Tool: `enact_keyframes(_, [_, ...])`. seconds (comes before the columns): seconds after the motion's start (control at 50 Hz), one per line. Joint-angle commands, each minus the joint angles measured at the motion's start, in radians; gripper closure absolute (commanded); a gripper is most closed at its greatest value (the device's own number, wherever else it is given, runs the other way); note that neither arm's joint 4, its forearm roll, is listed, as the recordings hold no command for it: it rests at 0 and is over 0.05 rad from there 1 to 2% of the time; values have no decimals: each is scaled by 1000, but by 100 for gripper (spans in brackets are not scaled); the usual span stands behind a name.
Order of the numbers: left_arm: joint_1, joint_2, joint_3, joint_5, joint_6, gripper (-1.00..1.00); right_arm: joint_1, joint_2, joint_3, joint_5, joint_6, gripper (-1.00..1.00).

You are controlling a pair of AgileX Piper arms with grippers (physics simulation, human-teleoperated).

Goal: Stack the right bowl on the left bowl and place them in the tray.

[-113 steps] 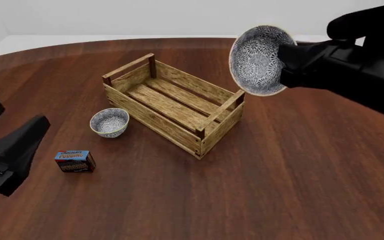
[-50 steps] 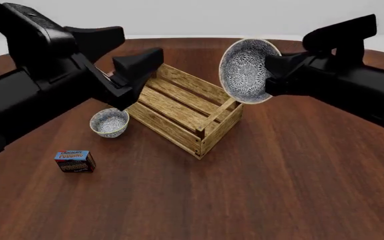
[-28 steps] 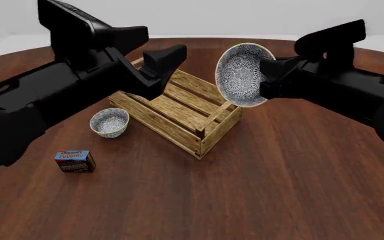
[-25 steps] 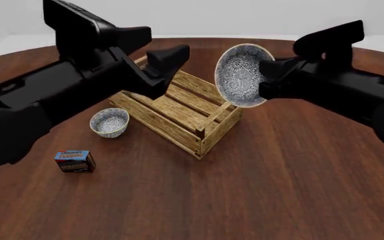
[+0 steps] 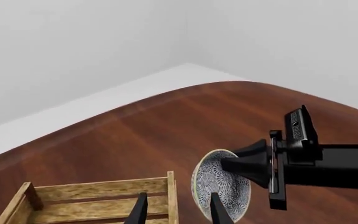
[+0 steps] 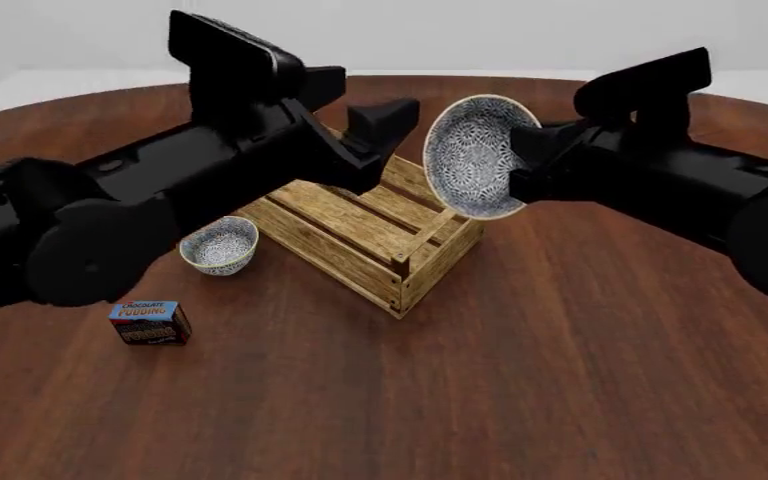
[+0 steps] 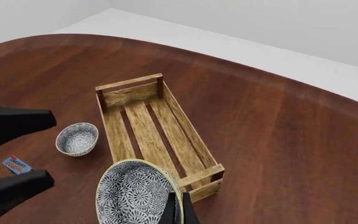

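The rigid, probably smooth and breakable speckled white right bowl (image 6: 475, 157) is pinched at its rim by the right jaws (image 7: 175, 208); the left jaws (image 5: 177, 207) stand apart, empty, just beside it.

Your right pincer (image 6: 528, 170) holds the right bowl (image 6: 475, 157) on edge by the tray's (image 6: 357, 235) near end, apparently clamped on its rim. Your left pincer (image 6: 391, 125) hangs open over the tray; the left bowl (image 6: 219, 244) sits on the table (image 6: 558, 360).
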Motion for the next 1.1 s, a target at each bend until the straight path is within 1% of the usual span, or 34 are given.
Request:
enact_keyframes(0.02, [3, 71, -30, -21, -7, -100, 3, 1, -5, -3, 5, 100])
enact_keyframes(0.3, [9, 193, -83, -44, -39, -100, 7, 9, -6, -8, 7, 100])
enact_keyframes(0.82, [-7, 294, -125, -54, -62, -100, 16, 14, -4, -9, 6, 100])
enact_keyframes(1.1, [0, 340, -141, -61, -76, -100, 17, 11, -2, -9, 5, 100])
